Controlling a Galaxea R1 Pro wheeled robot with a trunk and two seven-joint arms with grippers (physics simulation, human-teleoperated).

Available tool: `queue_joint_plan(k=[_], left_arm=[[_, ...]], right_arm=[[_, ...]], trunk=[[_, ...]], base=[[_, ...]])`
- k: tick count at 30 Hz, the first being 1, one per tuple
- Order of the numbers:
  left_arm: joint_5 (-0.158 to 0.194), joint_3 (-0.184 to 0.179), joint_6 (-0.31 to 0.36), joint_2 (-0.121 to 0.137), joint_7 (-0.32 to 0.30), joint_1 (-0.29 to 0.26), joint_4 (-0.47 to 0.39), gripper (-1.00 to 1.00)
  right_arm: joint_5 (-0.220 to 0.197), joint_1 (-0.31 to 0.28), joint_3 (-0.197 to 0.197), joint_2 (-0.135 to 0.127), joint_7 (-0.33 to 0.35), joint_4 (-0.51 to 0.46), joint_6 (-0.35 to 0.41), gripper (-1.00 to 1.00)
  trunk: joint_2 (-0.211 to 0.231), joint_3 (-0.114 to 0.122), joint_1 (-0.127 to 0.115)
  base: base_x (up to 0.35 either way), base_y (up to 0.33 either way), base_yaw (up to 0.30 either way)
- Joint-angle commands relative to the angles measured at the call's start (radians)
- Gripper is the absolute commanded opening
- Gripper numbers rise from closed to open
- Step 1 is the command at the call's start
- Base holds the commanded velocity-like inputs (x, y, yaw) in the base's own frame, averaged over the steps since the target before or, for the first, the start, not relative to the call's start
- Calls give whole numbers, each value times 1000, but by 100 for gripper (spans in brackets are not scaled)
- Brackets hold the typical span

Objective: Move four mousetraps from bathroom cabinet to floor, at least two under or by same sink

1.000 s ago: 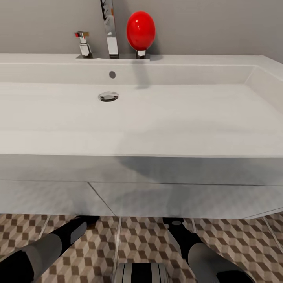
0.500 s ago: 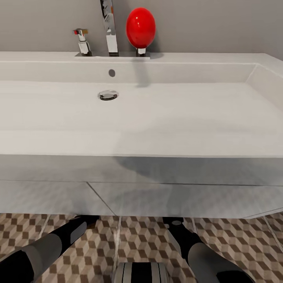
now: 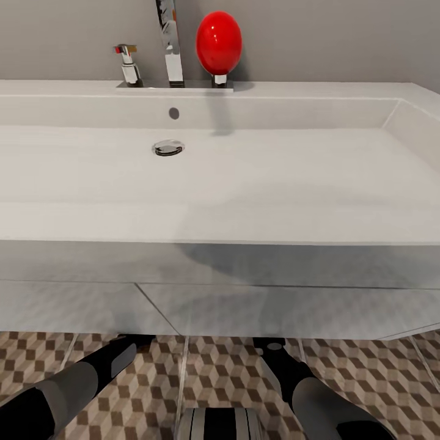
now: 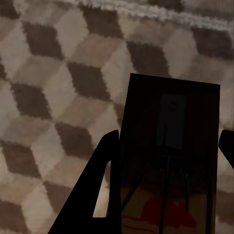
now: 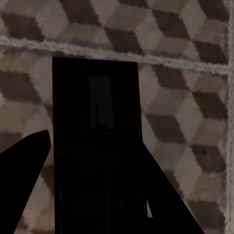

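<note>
Sink ahead, above bathroom floor; faucet behind basin.

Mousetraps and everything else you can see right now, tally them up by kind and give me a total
mousetraps: 2 (one between the left gripper's fingers, one between the right gripper's fingers)
sink: 1
red egg-shaped knob: 1
chrome faucet spout: 1
small chrome tap handle: 1
total: 6

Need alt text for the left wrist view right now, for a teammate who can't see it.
A dark-brown rectangular mousetrap with thin metal wires sits between the left gripper's dark fingers, close above the cube-patterned bathroom floor. A pale grout line crosses beyond it.
</note>
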Motion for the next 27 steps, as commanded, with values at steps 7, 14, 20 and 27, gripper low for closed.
queue_joint_plan(k=[7,14,20,27], left_arm=[[2,-6,-10,1,11,-7,-5,-100],[2,-6,-12,2,11,-7,-5,-100],[2,-6,-13,1,11,-7,-5,-100],[2,-6,-13,1,11,-7,-5,-100]], right_arm=[[6,0,2,0,-6,1,-1,-100],[6,-1,2,0,-7,-1,-2,-100],[6,-1,2,0,-7,-39,2,-100],[7,-1,3,0,-7,-63,3,-100]], trunk=[[0,0,0],[0,0,0],[0,0,0],[0,0,0]], base=[[0,0,0],[0,0,0],[0,0,0],[0,0,0]])
